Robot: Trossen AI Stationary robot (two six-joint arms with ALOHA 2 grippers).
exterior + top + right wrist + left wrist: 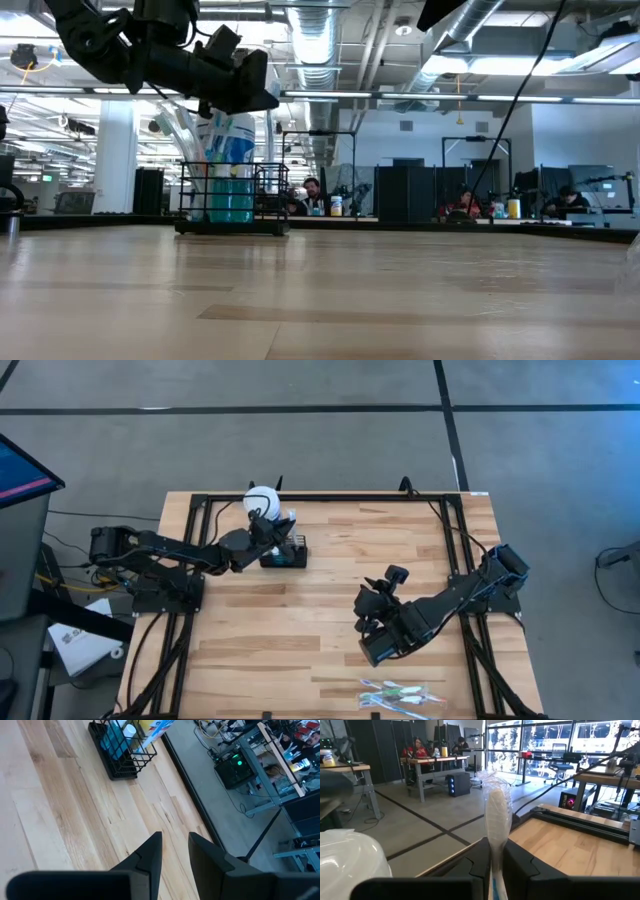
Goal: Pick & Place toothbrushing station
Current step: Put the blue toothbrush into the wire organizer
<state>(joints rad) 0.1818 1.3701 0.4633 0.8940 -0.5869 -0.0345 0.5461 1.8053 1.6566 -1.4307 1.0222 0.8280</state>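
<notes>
The toothbrushing station (287, 556) is a small black wire caddy near the table's far left, with blue items in it (232, 200) (120, 750). A white tub (262, 500) stands just behind it. My left gripper (272, 538) reaches in level from the left, right over the caddy (495, 847), and is shut on a toothbrush in clear wrap (496, 810). My right gripper (368, 610) hovers open over the table's middle right (175, 842), with nothing between its fingers. My left gripper pinches the wrapped toothbrush between its two fingers (481, 860), on the neck just below the white head (495, 854). The fingers come level from the table's left and lie across the brush. It stands upright with its head above the fingers, which hide its lower part.
Several more wrapped toothbrushes (400, 696) lie at the table's near edge, right of centre. A black frame rail (330, 498) runs round the tabletop. Bare wood lies between the caddy and the right arm. People sit at desks in the room beyond.
</notes>
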